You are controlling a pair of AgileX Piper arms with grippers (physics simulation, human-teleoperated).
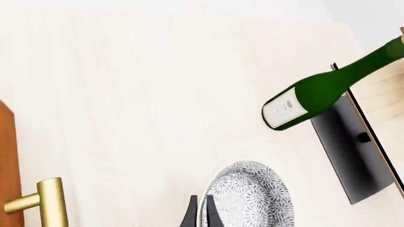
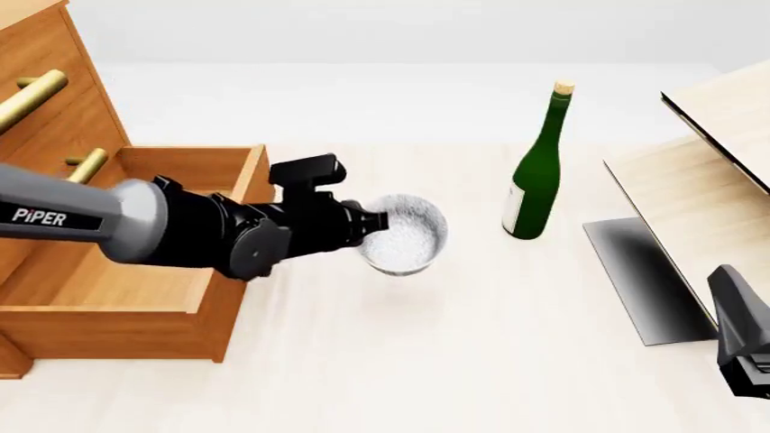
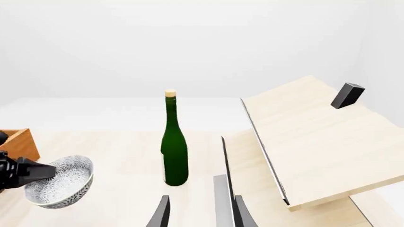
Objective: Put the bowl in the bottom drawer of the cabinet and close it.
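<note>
The white speckled bowl (image 2: 407, 236) hangs tipped on its side above the table, just right of the bottom drawer (image 2: 114, 284), which stands pulled out of the cabinet (image 2: 49, 63). My left gripper (image 2: 368, 222) is shut on the bowl's rim; in the left wrist view its fingers (image 1: 192, 213) pinch the edge of the bowl (image 1: 252, 195). The right wrist view also shows the bowl (image 3: 60, 183), held off the table. At the table's near right, my right gripper (image 3: 202, 215) is open with nothing between its fingers.
A green bottle (image 2: 536, 171) stands upright right of the bowl. Pale slanted wooden panels (image 2: 710, 180) with a dark base plate (image 2: 644, 280) fill the right side. Brass handles (image 2: 34, 95) jut from the upper drawers. The bottom drawer's brass handle (image 1: 49, 203) is near the left fingers.
</note>
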